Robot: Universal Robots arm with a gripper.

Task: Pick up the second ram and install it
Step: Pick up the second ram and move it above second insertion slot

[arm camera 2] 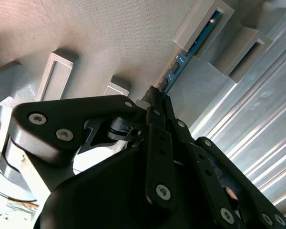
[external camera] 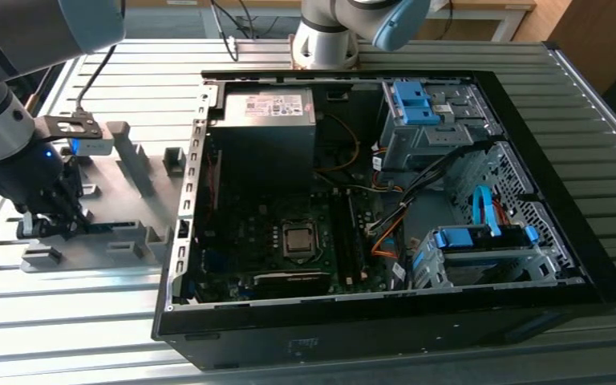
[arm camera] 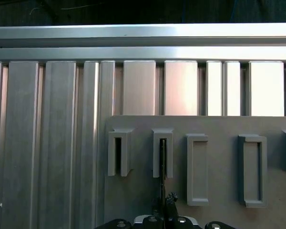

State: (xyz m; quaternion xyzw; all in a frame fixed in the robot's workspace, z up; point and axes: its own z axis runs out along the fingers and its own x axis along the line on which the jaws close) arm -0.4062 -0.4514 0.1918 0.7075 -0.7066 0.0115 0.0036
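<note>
Jaws are pressing nearly together on the second ram (arm camera 2: 183, 59), which is standing on edge in a slot of the grey holder (arm camera 2: 109, 43); the gripper (arm camera 2: 155, 95) is pinching its end. Light, stiff, fragile, it is likely wanting an edge-only hold.

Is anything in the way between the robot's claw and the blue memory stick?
Nothing visible is. In the second wrist view the gripper is right at the end of the second ram, which sits in a slot of the grey holder.
</note>
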